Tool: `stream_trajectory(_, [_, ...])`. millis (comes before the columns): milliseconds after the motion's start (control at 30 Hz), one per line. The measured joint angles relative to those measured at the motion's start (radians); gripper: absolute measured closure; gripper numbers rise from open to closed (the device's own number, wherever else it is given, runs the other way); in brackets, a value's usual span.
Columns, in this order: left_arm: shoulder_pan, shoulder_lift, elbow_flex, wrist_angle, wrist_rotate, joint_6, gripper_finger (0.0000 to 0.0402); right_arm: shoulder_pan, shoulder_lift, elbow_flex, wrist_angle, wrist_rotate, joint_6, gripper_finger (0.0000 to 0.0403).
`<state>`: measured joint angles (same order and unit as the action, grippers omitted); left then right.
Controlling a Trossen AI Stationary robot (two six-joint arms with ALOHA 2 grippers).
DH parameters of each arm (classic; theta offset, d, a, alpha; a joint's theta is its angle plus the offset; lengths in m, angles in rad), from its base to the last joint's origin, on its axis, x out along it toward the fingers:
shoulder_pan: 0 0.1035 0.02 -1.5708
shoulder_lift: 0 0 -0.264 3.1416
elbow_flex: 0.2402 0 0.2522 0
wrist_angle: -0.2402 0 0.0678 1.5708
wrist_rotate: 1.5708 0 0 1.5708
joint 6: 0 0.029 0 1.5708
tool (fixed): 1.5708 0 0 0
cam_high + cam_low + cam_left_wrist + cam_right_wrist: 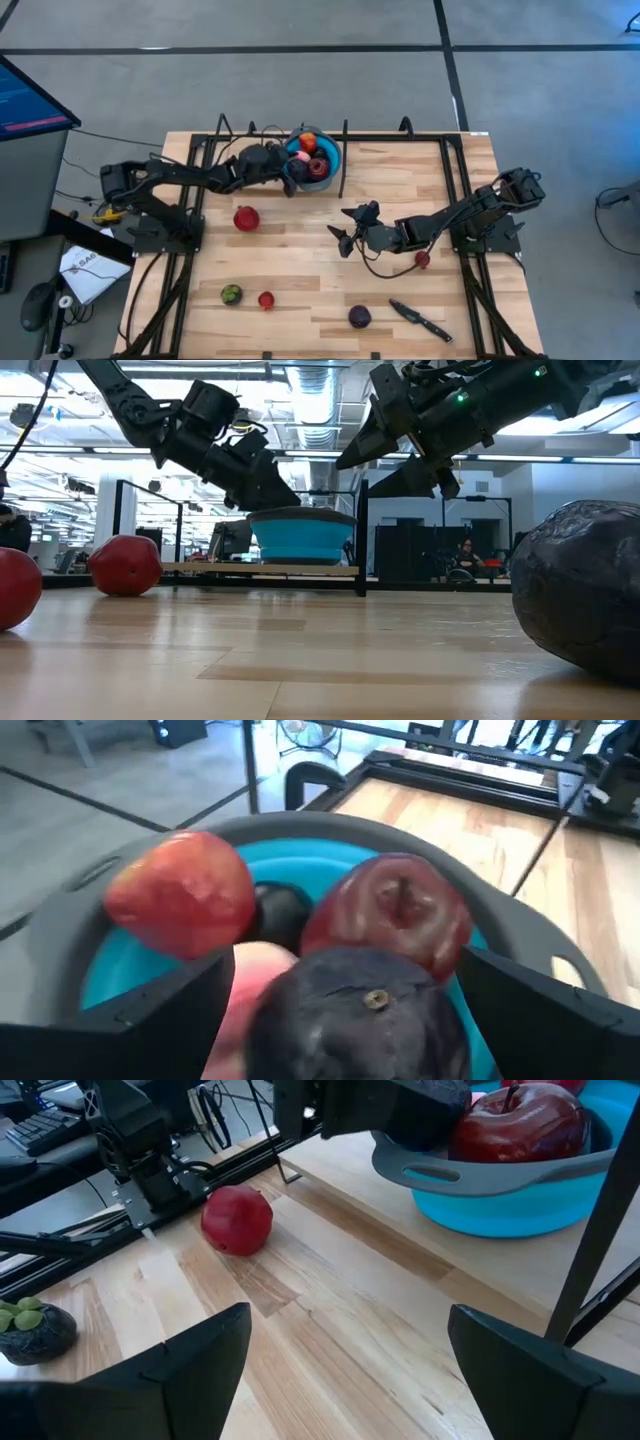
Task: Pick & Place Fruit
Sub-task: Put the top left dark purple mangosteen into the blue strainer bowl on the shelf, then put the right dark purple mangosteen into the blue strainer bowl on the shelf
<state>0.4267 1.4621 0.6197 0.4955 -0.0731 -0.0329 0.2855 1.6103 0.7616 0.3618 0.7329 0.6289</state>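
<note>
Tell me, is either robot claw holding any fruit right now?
No. The left gripper is open over the round blue bowl; the right gripper is open and empty.

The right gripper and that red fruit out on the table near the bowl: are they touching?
Apart. The high view shows bare wood between the right gripper and the red fruit; in the right wrist view the fruit lies well beyond its open fingers.

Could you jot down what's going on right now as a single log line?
left end effector: open over bowl, dark purple fruit between fingers | right end effector: open, mid-table | loose fruit: five on table
</note>
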Motion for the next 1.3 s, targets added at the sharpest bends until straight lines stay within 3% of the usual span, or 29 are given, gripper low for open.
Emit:
stream_trajectory(233, [-0.005,-0.11,0.0,-0.007,0.005,0.002,0.0029,0.0,0.0,0.0,-0.002,0.0,-0.008,0.007])
stream_trajectory(467, [-0.071,-0.299,0.0,-0.155,0.091,0.032,0.0042,-0.003,0.0,0.0,-0.006,-0.009,-0.087,0.007])
stream_trajectory(567, [-0.145,-0.366,0.0,-0.243,0.091,0.086,0.0053,-0.008,0.0,0.0,-0.005,-0.11,-0.141,0.007])
stream_trajectory(733, [-0.285,-0.413,0.0,-0.306,0.093,0.113,0.0072,0.011,0.0,0.048,-0.021,-0.399,-0.322,0.007])
stream_trajectory(867, [-0.376,-0.404,0.0,-0.304,0.085,0.111,0.0085,0.087,0.0,0.164,-0.215,-0.537,-0.451,0.007])
stream_trajectory(1067, [-0.453,-0.386,-0.004,-0.309,-0.022,0.096,0.0099,0.218,0.0,0.355,-0.619,-0.57,-0.472,0.007])
stream_trajectory(1300, [-0.461,-0.386,-0.04,-0.293,-0.062,0.039,0.0103,0.311,0.014,0.395,-0.74,-0.584,-0.397,0.0036])
